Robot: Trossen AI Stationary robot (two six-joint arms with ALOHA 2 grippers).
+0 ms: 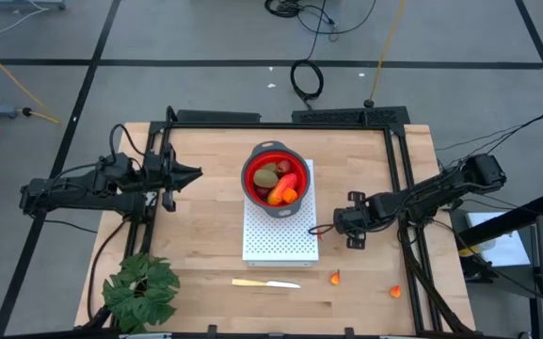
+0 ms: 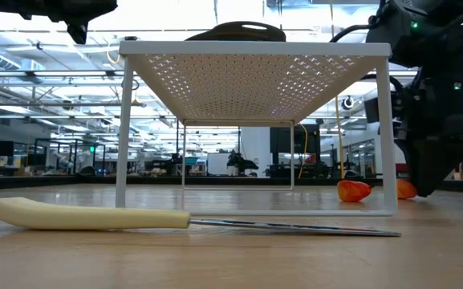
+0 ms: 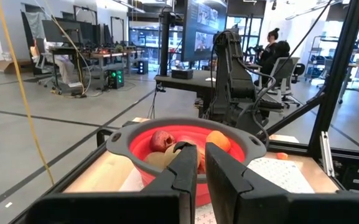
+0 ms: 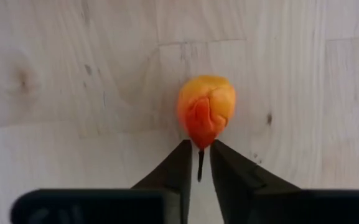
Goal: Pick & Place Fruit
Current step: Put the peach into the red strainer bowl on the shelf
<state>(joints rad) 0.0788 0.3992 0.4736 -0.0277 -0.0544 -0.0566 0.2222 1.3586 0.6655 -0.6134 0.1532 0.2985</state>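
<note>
The right pincer (image 4: pixel 198 163) points down at the wooden table (image 1: pixel 205 235), just beside the right edge of the white perforated rack (image 1: pixel 280 240). Its fingers (image 4: pixel 178 165) are nearly together, with only a narrow gap between the tips. In the right wrist view the tips sit at the dark stem of a small orange fruit (image 4: pixel 206 109) lying on the table. Whether the stem is actually clamped cannot be told.

The left pincer (image 3: pixel 201 163) hangs above the table's left side, level with the bowl (image 1: pixel 275 179) and well apart from it. Its fingers stand close together, all but shut, and hold nothing.

The red bowl with a grey rim stands on top of the rack, at its far end. Inside it lie an olive-brown oval (image 1: pixel 265 176), a dark red ball (image 1: pixel 282 168), and a red-orange oblong (image 1: pixel 284 185) with an orange piece (image 1: pixel 290 196) touching it.

Two more small orange bits rest on the table near its front edge: one (image 1: pixel 335 277) just beside the rack's front right corner, the other (image 1: pixel 395 291) farther right.

A pale yellow knife (image 1: pixel 265 282) lies flat in front of the rack. A green leafy plant (image 1: pixel 141 290) sits at the front left corner of the table.

A seated person (image 3: pixel 272 53) shows in the room beyond the table.
</note>
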